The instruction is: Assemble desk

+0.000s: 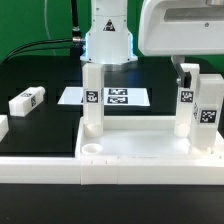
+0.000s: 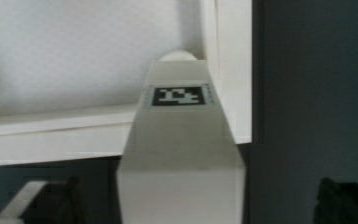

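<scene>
Starting from the exterior view's left: one loose leg [image 1: 28, 100] is lying flat on the black table [image 1: 45, 135]. Next, one standing leg [image 1: 92, 100] is upright at the left corner of the single tabletop [image 1: 140, 165], with the one marker board [image 1: 112, 97] behind it. Over on the right, a third leg [image 1: 185, 100] and a fourth leg [image 1: 209, 112] stand side by side. So four legs total, three up. The gripper [image 2: 194, 203] has its jaws spread wide either side of an upright leg, not pinching it.
</scene>
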`<state>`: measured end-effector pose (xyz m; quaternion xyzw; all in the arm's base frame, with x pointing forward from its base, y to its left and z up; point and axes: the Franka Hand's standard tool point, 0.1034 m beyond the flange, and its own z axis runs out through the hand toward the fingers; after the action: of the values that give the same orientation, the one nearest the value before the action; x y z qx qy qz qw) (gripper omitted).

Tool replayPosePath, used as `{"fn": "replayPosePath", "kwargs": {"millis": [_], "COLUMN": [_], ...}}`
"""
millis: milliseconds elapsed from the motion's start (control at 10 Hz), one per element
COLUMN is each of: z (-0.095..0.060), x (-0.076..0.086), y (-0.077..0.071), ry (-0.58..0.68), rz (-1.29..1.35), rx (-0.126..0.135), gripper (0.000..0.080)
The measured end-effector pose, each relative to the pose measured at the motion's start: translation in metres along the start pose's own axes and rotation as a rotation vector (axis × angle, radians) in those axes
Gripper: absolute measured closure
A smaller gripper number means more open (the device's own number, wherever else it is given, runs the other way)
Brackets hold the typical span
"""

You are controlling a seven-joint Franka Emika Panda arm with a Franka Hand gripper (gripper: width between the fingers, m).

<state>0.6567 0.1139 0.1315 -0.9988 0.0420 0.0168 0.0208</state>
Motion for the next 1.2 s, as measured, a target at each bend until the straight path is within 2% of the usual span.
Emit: {"fn": "replayPosePath", "kwargs": {"millis": [100,200,300,400,900,1200], "z": [-0.0002,0.0002,0.0003,0.0003,0.0003,0.0006], "x": [0.0001,-0.0001,0.0,0.0001,0.0002,-0.0024], "y": [0.0002,0.0004,0.0009,0.0012,0.0016,0.0073], "ry": [0.0,0.0,-0.001,0.0,0.0,0.012], "rz": [0.0,0.0,0.001,0.002,0.028,0.279], "rx": [0.0,0.0,0.0,0.0,0.0,0.007], "gripper": [0.0245,0.0382,0.0382,0.0515,0.0512,0.0512]}}
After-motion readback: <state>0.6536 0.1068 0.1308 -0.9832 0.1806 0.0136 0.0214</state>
